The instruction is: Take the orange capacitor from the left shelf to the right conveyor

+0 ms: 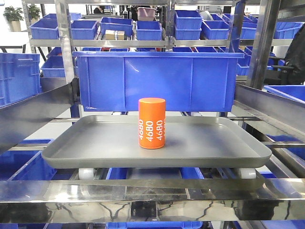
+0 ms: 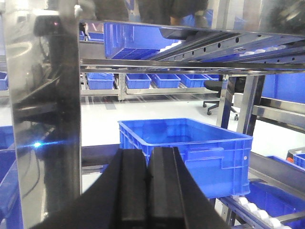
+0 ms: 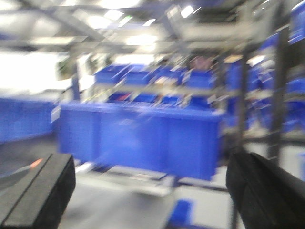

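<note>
Orange: the capacitor (image 1: 152, 123), white "4680" printed three times up its side, stands upright mid-tray on the steel shelf (image 1: 143, 191). Grey tray (image 1: 95, 143): raised rim all round, open floor at 3, 6 and 9 o'clock of the capacitor. Blue bin (image 1: 157, 81) close at 12 o'clock. Left gripper (image 2: 147, 191): fingers clenched together, holding nothing. Right gripper (image 3: 150, 195): fingers spread wide; view blurred.

Bright orange capacitor (image 1: 152, 123) with white "4680" lettering; grey tray (image 1: 95, 143) beneath it; blue bin (image 1: 157, 81) behind it; black fingers (image 2: 133, 191); silvery steel left shelf (image 1: 143, 191).
</note>
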